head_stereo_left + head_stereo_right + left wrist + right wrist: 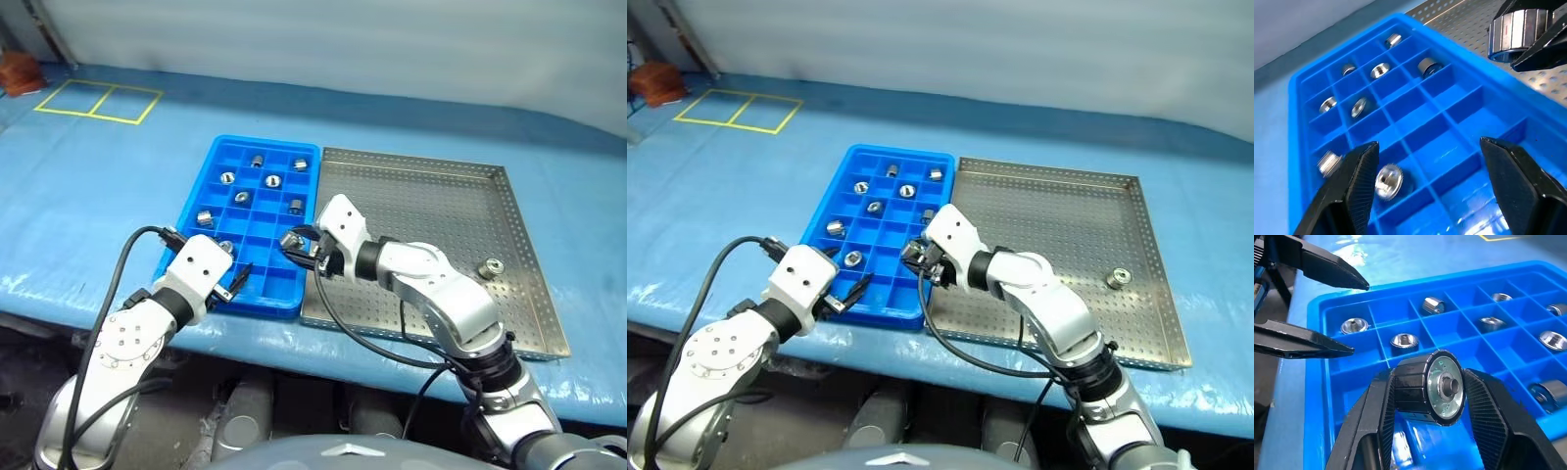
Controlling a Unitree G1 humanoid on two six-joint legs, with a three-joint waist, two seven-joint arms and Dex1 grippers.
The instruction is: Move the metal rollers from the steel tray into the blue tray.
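Nearest, the left gripper [238, 279] hangs over the near rim of the bright blue plastic tray with square compartments [265, 140], its two black fingers spread wide around nothing. Just beside it, the right gripper [921, 257] pinches one shiny silver metal roller with a dark centre hole [1442, 387] by its curved sides, above the blue tray's near right side and close to the large grey perforated steel tray [421, 196].

Judging from this, the grip is the weak point: the fingers press on a round surface, so the roller could squirt out or roll when released. Let go over a divider wall, it may perch there or bounce over the rim. Dropped too far along, it could land in a compartment already taken. The two grippers are also near each other, so a careless reach by either arm risks a knock.

Counting: eleven rollers in all. Nine lie in the blue tray, one per compartment. One is held. One loose roller [489, 267] rests on the steel tray's floor, towards its right side. There are two trays.
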